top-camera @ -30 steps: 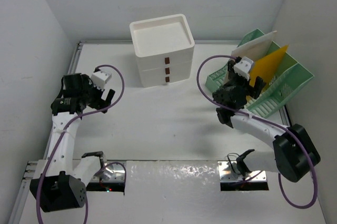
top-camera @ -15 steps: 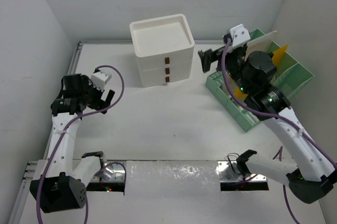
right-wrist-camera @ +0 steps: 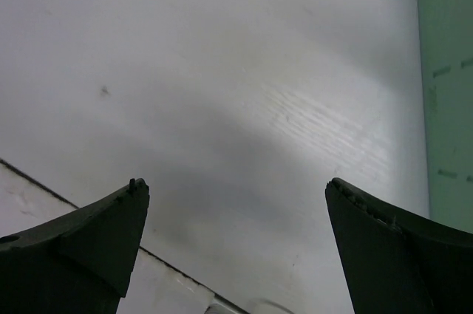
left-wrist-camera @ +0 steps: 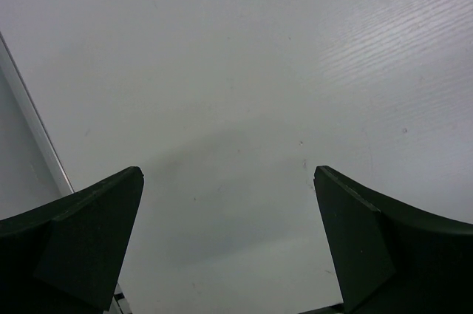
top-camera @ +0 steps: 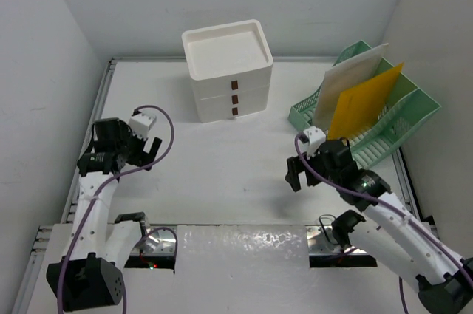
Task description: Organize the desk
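Observation:
The desk is a large flat white tabletop with silver rails. My left gripper hangs open and empty over its left side; the left wrist view shows only bare white surface between the spread fingers. My right gripper hangs open and empty over the desk's front right, left of the green mesh file rack. The right wrist view shows bare desk between its fingers and the rack's green edge at the right.
A white three-drawer unit stands at the back centre. The rack holds a white sheet and a yellow folder, both upright. White walls close in left, back and right. A foil-covered strip runs along the near edge.
My right arm has swung back from the file rack down to the front right of the desk, open and empty. My left gripper has dropped slightly toward the near edge.

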You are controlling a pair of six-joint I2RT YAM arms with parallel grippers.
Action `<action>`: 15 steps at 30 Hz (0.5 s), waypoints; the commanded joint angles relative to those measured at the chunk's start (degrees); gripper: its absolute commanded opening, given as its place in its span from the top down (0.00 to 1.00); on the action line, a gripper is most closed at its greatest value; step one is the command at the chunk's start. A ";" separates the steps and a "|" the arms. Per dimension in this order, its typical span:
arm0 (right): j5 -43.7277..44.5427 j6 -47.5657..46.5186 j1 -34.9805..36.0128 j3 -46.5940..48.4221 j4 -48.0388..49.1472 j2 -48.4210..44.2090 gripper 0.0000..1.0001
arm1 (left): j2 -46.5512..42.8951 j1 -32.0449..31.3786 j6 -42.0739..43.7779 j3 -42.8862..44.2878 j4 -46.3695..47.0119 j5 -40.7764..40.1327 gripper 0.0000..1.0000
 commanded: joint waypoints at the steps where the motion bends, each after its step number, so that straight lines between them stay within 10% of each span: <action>1: 6.53 7.52 -0.10 -7.29 5.75 -4.97 0.01 | -3.15 0.58 -1.96 -4.37 5.32 -3.91 0.00; 15: 20.71 17.64 -0.02 -24.72 15.27 -11.22 0.01 | -8.08 0.58 -3.63 -20.74 19.65 -18.60 0.00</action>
